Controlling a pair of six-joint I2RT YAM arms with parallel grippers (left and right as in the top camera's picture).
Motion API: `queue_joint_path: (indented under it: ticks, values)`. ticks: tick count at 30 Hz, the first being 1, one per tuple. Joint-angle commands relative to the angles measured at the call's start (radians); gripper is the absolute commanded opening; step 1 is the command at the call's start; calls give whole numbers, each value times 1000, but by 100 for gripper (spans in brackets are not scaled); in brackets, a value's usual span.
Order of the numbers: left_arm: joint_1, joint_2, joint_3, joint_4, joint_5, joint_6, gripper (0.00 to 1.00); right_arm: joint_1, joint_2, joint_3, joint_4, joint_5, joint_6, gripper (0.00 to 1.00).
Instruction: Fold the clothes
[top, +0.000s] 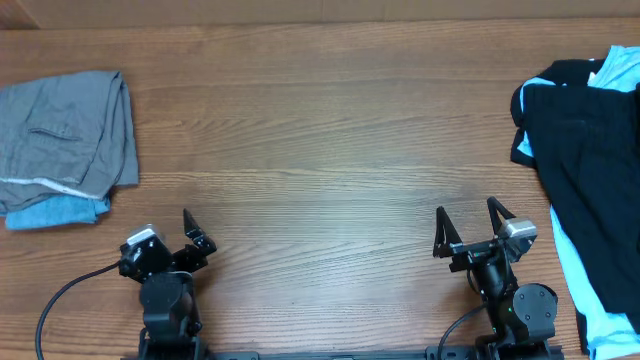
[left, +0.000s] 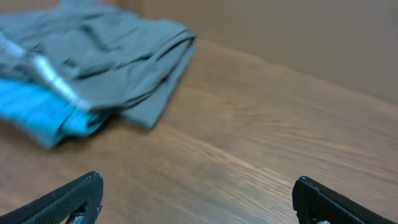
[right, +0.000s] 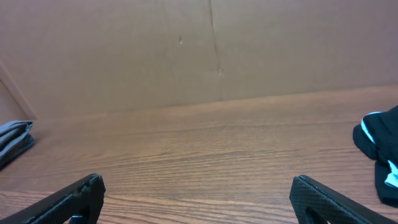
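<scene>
Clothes lie at both ends of the table (top: 320, 120): far left, a grey garment (top: 65, 130), folded, pocket seam up, rests on a folded light blue garment (top: 55, 212); the left gripper (left: 198, 186), jaws wide and empty, sits near, apart from it; the right gripper (top: 466, 210), equally wide and empty, stands just left of a rumpled black garment (top: 585, 160) lying over pale blue cloth (top: 618, 68)

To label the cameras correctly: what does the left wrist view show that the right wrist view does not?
Left wrist only: the blue garment under the folded grey garment. Right wrist only: the black garment at its right edge. Both: the wooden table, the grey garment (a sliver in the right wrist), and an empty open gripper each: left gripper, right gripper.
</scene>
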Motion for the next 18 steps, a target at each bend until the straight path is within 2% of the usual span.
queue_joint_path:
  ticks: [1,8,18]
  values:
    - [-27,-63,-10,-6,162,219,100,-4,-9,-10,5,10,-3,100]
    - [-86,-201,-10,-12,244,222,100,-4,-9,-10,5,10,-3,100]
    - [-87,-198,-10,-13,253,222,100,-4,-9,-10,5,10,-3,100]
